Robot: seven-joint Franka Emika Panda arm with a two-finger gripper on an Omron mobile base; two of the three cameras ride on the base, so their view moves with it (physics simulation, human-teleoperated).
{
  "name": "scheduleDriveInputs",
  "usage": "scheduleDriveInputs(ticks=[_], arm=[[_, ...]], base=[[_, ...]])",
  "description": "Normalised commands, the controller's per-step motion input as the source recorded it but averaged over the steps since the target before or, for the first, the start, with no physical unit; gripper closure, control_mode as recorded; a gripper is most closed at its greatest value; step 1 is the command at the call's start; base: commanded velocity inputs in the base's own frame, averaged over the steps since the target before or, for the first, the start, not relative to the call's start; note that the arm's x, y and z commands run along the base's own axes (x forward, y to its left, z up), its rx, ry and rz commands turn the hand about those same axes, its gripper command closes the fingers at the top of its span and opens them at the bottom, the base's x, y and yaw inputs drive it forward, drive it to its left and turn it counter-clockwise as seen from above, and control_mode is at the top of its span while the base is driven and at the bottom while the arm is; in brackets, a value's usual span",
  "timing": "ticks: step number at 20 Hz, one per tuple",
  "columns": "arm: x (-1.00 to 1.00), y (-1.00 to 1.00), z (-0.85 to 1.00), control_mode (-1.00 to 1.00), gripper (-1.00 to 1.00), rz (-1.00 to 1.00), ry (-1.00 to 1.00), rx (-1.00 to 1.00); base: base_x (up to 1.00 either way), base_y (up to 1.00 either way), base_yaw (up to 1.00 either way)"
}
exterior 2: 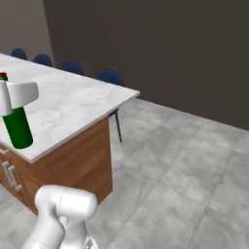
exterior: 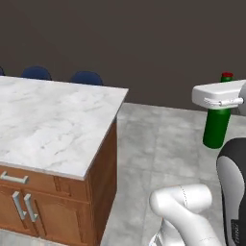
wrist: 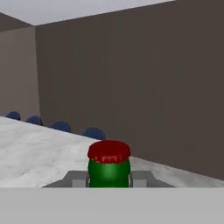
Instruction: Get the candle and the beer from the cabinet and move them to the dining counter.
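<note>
My gripper (exterior: 222, 102) is shut on the neck of the beer (exterior: 216, 127), a dark green bottle with a red cap that hangs upright in the air. In the left base view it hangs over the floor, right of the corner of the dining counter (exterior: 53, 120). In the right base view the beer (exterior 2: 18, 127) and gripper (exterior 2: 9, 97) show in front of the dining counter (exterior 2: 73, 102). The hand view looks over the beer (wrist: 109, 168) between the fingers (wrist: 78, 178), with the gripper (wrist: 109, 177) facing the dining counter (wrist: 35, 148). The candle and the cabinet are out of view.
Navy stools (exterior: 86, 77) (exterior 2: 109, 76) stand along the counter's far side, before a dark wall. The counter's wooden base has doors with grey handles (exterior: 24, 204). Grey tiled floor (exterior: 158, 158) stretches to the right of the counter.
</note>
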Motion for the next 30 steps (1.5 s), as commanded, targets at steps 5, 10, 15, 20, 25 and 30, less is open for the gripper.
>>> scheduleDriveInputs(ticks=[5,10,15,20,25,30], arm=[[0.00,0.00,0.00,1.00,1.00,0.00,0.00,0.00],[0.00,0.00,0.00,1.00,1.00,0.00,0.00,0.00],[0.00,0.00,0.00,1.00,1.00,0.00,0.00,0.00],[0.00,0.00,0.00,1.00,1.00,0.00,0.00,0.00],[0.00,0.00,0.00,1.00,1.00,0.00,0.00,0.00],[0.00,0.00,0.00,1.00,1.00,0.00,0.00,0.00]], base=[[0.32,-1.00,0.49],[0.34,-1.00,0.48],[0.56,-1.00,0.42],[0.69,-1.00,0.43],[0.72,-1.00,0.45],[0.70,-1.00,0.44]])
